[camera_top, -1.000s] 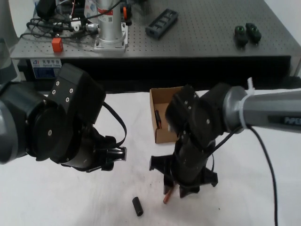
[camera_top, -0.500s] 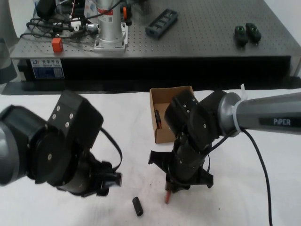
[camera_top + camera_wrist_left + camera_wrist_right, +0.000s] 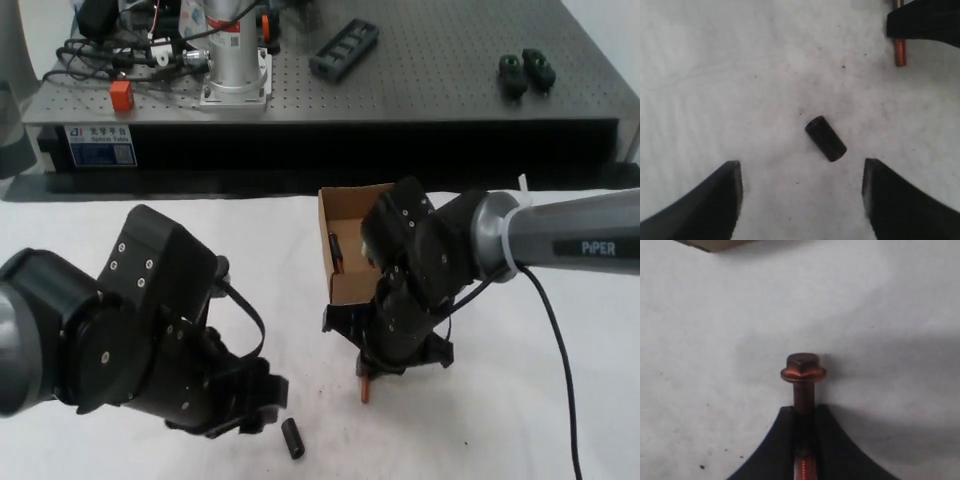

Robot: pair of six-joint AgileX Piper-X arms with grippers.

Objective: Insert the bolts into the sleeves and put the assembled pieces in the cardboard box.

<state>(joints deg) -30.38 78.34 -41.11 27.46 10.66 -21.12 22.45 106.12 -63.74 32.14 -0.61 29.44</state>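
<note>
Ok, status. The sleeve [image 3: 291, 438] lies on its side on the white cloth [image 3: 150, 240], loose, on the near side of the cardboard box [image 3: 352, 215] and a bit left of it. The left gripper [image 3: 262, 400] hangs just left of the sleeve, also nearer than the box, with its fingers spread wide and nothing between them. In the left wrist view the sleeve [image 3: 826, 138] sits ahead of the gap and touches neither finger.

The right gripper [image 3: 385, 360] is just in front of the box's near wall, clamped on the copper bolt [image 3: 366, 388]. Its grip is on the threaded shank, and in the right wrist view the hex flange head [image 3: 803, 371] sticks out past the fingertips. In the high view the bolt points down. I can't tell whether its end touches the cloth. Bolt and sleeve are apart, and the bolt is the closer to the box.

One dark piece [image 3: 336, 252] rests inside the box against its left wall, too small to tell more.

Behind the box is a perforated metal table [image 3: 450, 70] with a black tray [image 3: 343, 48], an orange block [image 3: 121, 95], a metal post [image 3: 235, 60] and two dark parts [image 3: 525, 70] off to the far right.
</note>
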